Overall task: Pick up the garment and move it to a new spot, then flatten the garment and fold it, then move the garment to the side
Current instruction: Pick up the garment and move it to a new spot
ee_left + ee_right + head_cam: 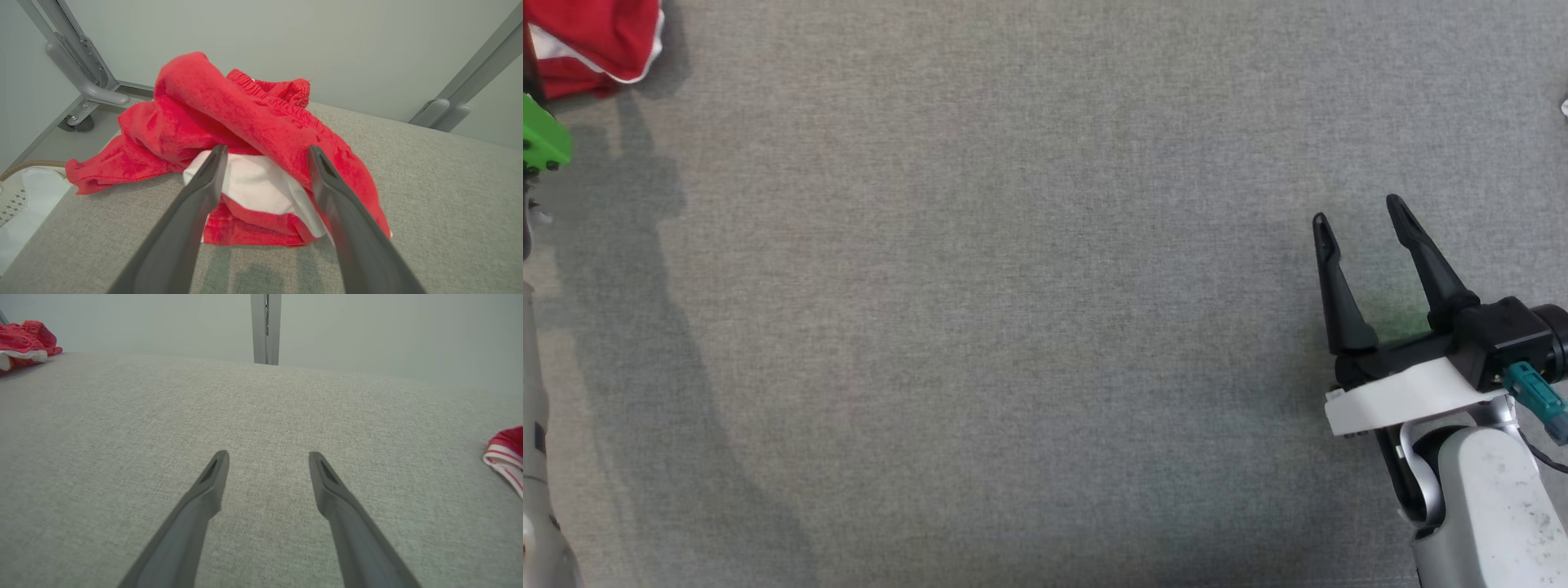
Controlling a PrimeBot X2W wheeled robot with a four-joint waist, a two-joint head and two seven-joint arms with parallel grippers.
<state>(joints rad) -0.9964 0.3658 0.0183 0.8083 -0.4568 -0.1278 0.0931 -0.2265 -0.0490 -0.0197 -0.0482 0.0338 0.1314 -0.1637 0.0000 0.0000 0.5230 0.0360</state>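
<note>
Red towelling, white inside: the crumpled red garment (253, 118) lay at the far left corner of the grey fabric worktop (1013, 327), cropped by your head view's edge. Your left tool (266, 151) hovered at it, spread wide, contact unclear. Your right tool (1358, 210) stood wide and empty, well apart. A red-and-white striped cloth (506, 455) was cut off at the right wrist view's edge.

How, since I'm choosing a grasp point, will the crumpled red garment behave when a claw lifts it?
Probably floppy: the red garment lies in soft folds, so it should drape and unfurl when lifted. Likely light, being thin cloth with a white lining. Its fuzzy texture on the woven table cover suggests it would bunch rather than slide if pushed.
</note>
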